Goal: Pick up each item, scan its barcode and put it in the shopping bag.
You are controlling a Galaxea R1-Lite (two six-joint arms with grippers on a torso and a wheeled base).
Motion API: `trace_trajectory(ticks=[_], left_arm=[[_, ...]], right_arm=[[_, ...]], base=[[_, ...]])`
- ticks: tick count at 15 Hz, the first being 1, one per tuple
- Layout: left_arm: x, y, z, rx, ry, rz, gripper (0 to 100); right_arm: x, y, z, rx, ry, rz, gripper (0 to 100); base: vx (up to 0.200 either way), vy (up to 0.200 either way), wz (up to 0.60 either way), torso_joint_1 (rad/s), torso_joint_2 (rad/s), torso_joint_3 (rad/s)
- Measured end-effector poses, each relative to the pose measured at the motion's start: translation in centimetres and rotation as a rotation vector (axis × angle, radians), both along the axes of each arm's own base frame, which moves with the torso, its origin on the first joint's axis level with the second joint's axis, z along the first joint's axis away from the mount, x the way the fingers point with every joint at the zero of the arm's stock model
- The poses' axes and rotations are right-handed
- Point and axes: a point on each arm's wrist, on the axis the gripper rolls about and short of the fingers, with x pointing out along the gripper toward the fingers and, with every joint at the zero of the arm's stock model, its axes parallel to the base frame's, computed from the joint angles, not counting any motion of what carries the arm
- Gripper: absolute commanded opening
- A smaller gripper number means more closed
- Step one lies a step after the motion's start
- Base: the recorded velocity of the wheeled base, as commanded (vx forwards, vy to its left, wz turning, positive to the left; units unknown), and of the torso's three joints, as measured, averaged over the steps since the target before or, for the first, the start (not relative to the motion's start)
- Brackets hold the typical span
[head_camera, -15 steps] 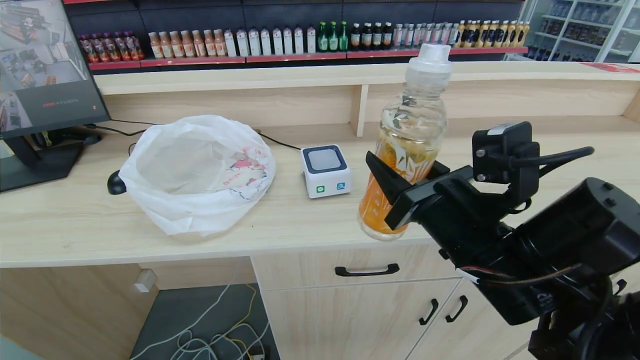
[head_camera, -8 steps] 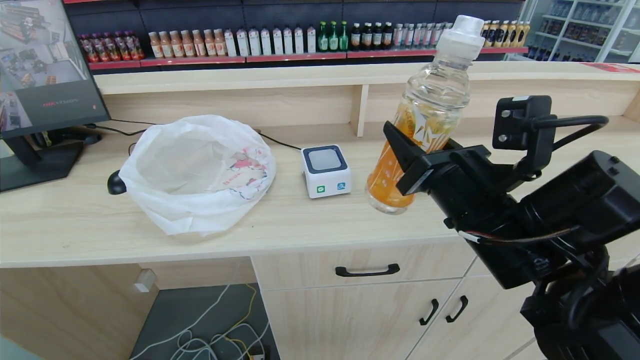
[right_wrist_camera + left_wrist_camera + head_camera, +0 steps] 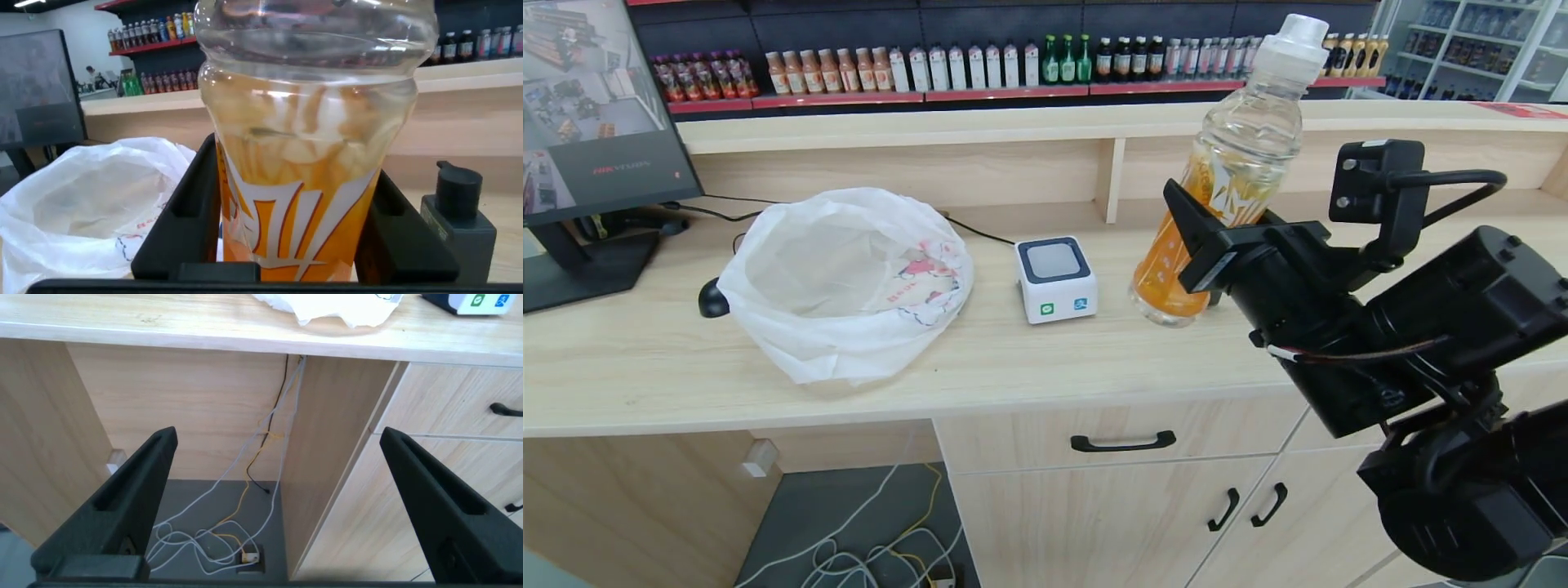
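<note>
The right gripper (image 3: 1217, 227) is clamped on the bottle (image 3: 1243, 151), its black fingers (image 3: 1186, 214) pressing the labelled lower half from both sides; the bottle holds orange drink, has a white cap, and leans with the cap tipped to the right; its base sits just right of the scanner (image 3: 1054, 279), apart from it and low over the counter (image 3: 1013, 359); whether the base touches the wood I cannot tell. The white scanner stands between the bottle and the bag (image 3: 849, 278); the bag is white plastic, mouth wide open, set on the counter left of the scanner. A black mouse (image 3: 712, 300) lies against the bag's left side; a monitor (image 3: 596, 106) stands at the far left. The left gripper (image 3: 274, 498) is held in front of the counter edge with its fingers spread wide and nothing between them; cables (image 3: 221, 539) lie on the floor under it.
</note>
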Motion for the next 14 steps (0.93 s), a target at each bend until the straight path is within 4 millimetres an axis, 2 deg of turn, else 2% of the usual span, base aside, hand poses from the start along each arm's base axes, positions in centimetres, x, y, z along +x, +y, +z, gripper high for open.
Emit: trace_trajectory(ticks=[1, 6, 13, 14], left_arm=[[0.0, 0.0, 0.0, -0.001, 0.000, 0.000, 100], [0.0, 0.0, 0.0, -0.007, 0.000, 0.000, 100], [0.0, 0.0, 0.0, -0.009, 0.000, 0.000, 100], [0.0, 0.0, 0.0, -0.009, 0.000, 0.001, 100]], right_arm=[[0.3, -0.3, 0.1, 0.004, -0.004, -0.012, 0], [0.4, -1.2, 0.4, 0.010, -0.013, -0.034, 0], [0.1, -1.4, 0.6, 0.011, -0.016, -0.034, 0], [0.1, -1.4, 0.7, 0.013, -0.017, -0.034, 0]], base=[[0.000, 0.000, 0.00, 0.000, 0.00, 0.000], [0.000, 0.200, 0.00, 0.003, 0.00, 0.005], [0.000, 0.200, 0.00, -0.001, 0.00, 0.001], [0.000, 0.000, 0.00, 0.000, 0.00, 0.000]])
